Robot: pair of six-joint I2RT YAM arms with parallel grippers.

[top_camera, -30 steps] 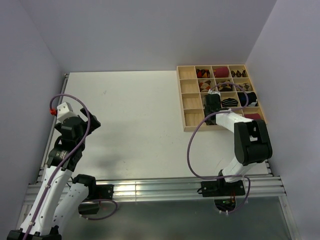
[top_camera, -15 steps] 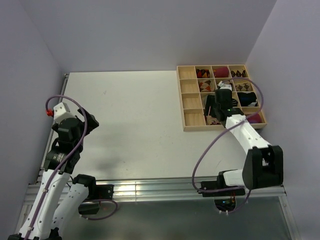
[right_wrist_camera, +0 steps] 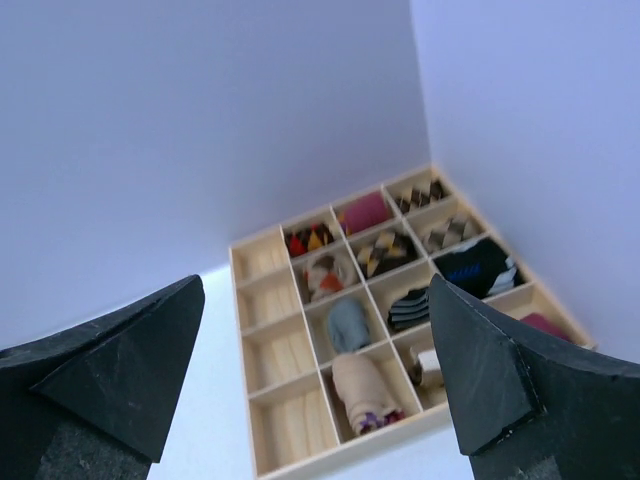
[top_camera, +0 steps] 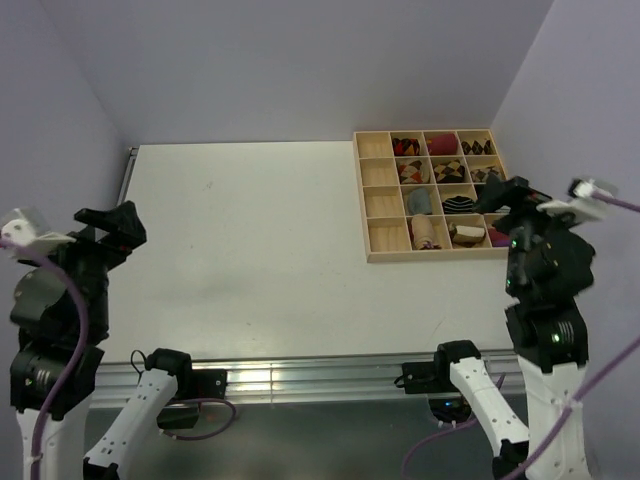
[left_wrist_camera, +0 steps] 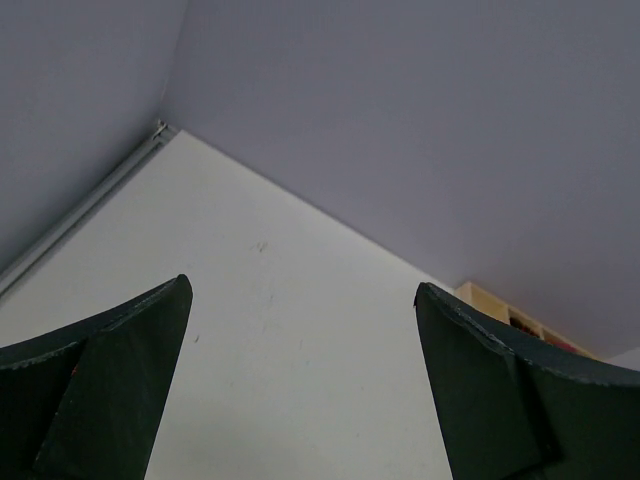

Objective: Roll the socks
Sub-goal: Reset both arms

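At near edge, both arms now pulled back and raised off worktop. On left hand, fingers spread wide, nothing between them. One second ago right hand was down in tray; now withdrawn, fingers apart, empty. Farther right, tray holds socks as rolls: beige sock in nearest row, grey sock in compartment directly behind. No loose sock seen on worktop. Judgement: last roll delivered, task at or near completion.
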